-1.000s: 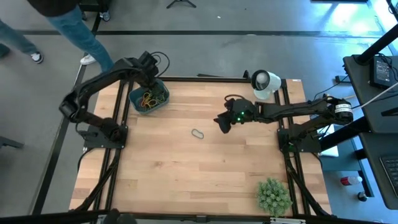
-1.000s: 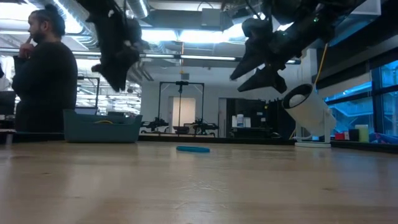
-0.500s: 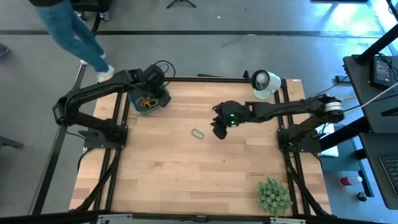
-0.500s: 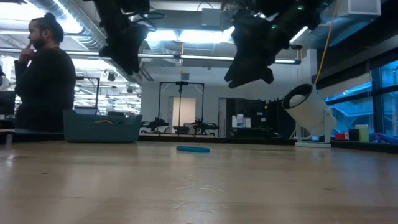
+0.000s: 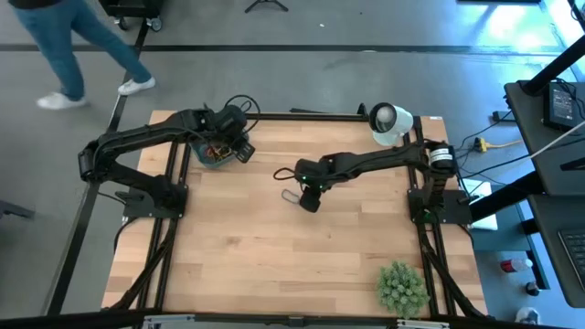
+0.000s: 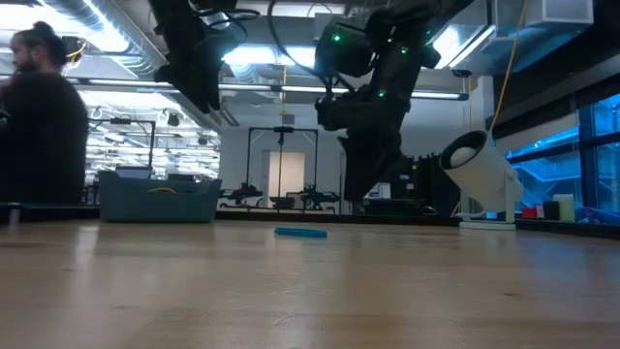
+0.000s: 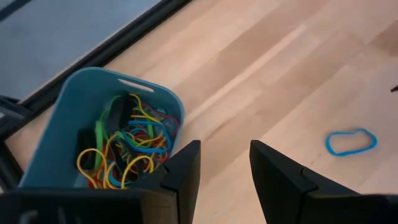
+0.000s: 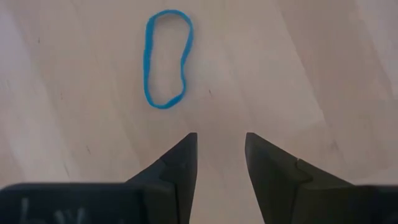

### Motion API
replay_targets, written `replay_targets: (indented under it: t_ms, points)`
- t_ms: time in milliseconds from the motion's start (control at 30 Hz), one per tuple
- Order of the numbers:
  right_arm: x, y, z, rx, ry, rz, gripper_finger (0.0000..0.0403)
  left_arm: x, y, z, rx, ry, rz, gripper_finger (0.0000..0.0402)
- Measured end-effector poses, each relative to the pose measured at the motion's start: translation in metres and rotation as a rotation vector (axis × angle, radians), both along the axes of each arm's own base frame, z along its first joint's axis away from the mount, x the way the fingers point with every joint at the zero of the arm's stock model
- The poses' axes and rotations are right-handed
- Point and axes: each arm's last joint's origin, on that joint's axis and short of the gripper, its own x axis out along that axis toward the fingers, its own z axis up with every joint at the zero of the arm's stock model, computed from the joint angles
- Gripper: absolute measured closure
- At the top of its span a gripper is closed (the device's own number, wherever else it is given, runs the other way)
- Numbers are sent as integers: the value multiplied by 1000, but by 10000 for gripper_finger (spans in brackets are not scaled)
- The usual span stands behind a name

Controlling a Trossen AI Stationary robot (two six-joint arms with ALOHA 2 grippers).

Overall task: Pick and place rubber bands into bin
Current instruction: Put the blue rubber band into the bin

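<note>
The right gripper point(image 8: 217, 158), open and empty, is held above a blue rubber band point(image 8: 166, 57); the left gripper point(image 7: 225, 168), open and empty, is held at the teal bin's point(image 7: 74, 118) 3 o'clock side.

Bare wood all round the blue rubber band point(image 8: 166, 59); right gripper point(image 8: 217, 165) just beside it, fingers apart. Bin point(image 5: 208, 155) well off (left gripper point(image 5: 236, 146) overhead). White cup-like thing point(image 5: 388, 123) farther still.

Left gripper point(image 7: 225, 180) raised at table's far-left, jaws parted, empty. Right gripper point(image 8: 221, 163) mid-table, jaws parted, empty.
</note>
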Motion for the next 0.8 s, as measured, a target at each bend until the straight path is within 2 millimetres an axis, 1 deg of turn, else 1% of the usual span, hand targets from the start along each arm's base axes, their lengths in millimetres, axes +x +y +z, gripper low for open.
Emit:
replay_targets:
  t_ms: [133, 500, 667, 800]
  points:
    - [2, 0, -2, 12, -11, -14, 265, 1, -2, 0, 28, 20, -26, 268]
    - [15, -1, 4, -18, -155, 9, 265, 0, 0, 0, 36, 26, -19, 268]
    - [22, -1, -2, -30, -190, 28, 265, 0, -1, 0, 32, 22, -19, 267]
    - [25, -1, -11, -31, -179, 32, 265, 1, -2, 0, 30, 22, -24, 267]
